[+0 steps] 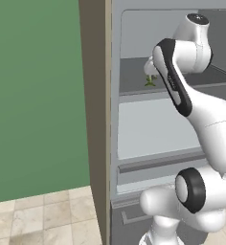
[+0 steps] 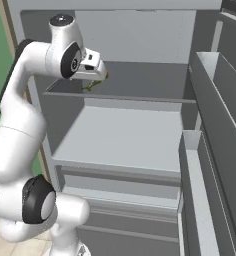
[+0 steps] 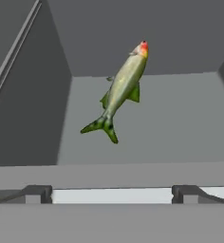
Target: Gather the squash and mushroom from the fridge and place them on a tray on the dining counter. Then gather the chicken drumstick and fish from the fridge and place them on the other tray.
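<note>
One target in reach: fish (image 3: 123,88), lying on the upper shelf (image 2: 140,90) of the fridge (image 2: 135,30), upper centre of the hand view, head up and right, tail down and left.
Fish elsewhere: seen only as a small green tail (image 1: 150,82) at centre right of the left base view, just beyond the hand; a sliver of it (image 2: 93,85) under the hand at upper left of the right base view.
Pincer: spread to full width (image 3: 112,193), fingertips (image 3: 37,193) low in the hand view, apart from the fish, nothing between them.
Reason for spread: judged as readiness to straddle the slim body across its narrow width.
Hand placement: raised to shelf height at the front lip of the shelf, looking inward; probably lined up for a reach straight in over the shelf edge.
Fish angle: slanted across the hand view, so likely a wrist turn needed before closing.
Fridge: door swung wide at the right of the right base view, door bins (image 2: 210,150) bare; lower shelf (image 2: 120,137) bare.
Step in hand: approach to the fish, grasp not yet made.
Risk: slim, smooth body; off-centre pinch could let it slip or pivot.
Squash, mushroom, drumstick, trays: not to be told from these views.
</note>
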